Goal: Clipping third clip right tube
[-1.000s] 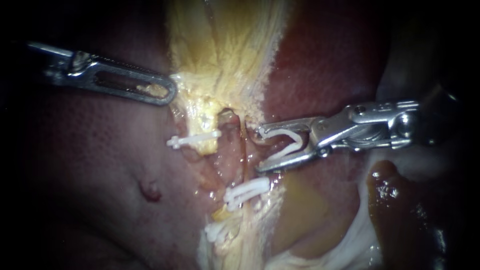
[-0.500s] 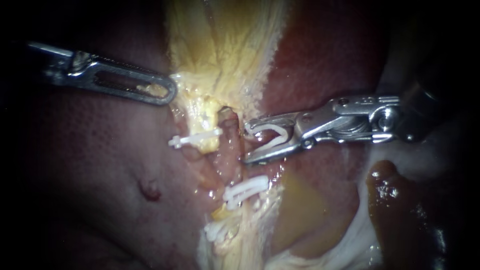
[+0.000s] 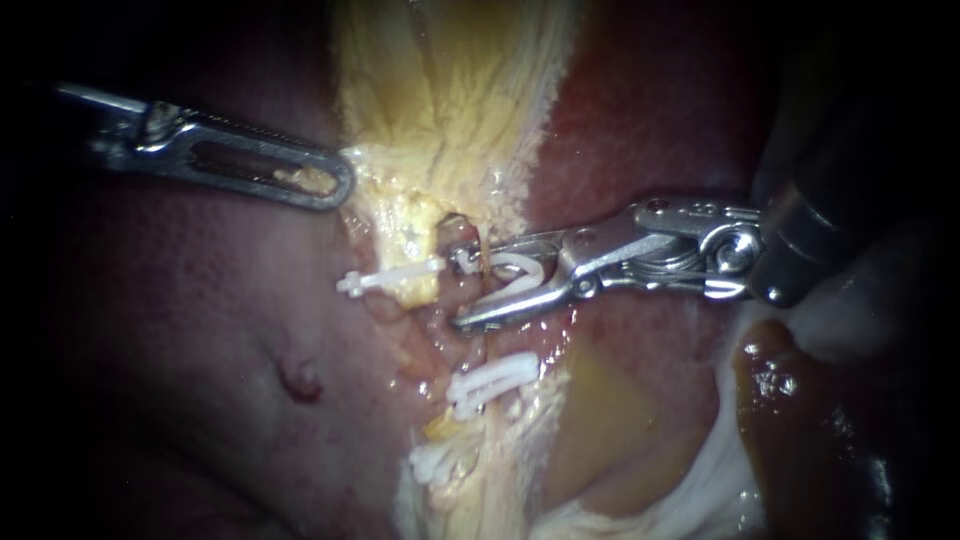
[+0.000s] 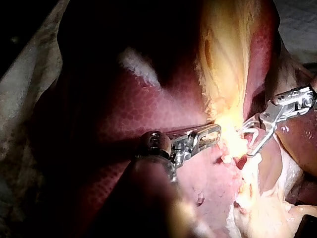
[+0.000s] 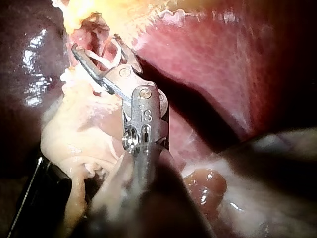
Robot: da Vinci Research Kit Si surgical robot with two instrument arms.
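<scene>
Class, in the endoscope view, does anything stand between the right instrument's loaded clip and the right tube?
Nothing visible does. The right instrument holds its open white clip against the right tube, jaw tips apparently either side; the closed clip sits lower down.

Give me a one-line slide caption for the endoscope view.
Right instrument holds a white clip at the right tube; left instrument rests beside yellow tissue.

- Two instruments are counted: the left instrument (image 3: 340, 187) and the right instrument (image 3: 462, 290).
- Three closed clips are counted: far left clip (image 3: 390, 277), middle clip (image 3: 492, 380), near clip (image 3: 432, 463).
- One open clip (image 3: 522, 264) is counted.
</scene>
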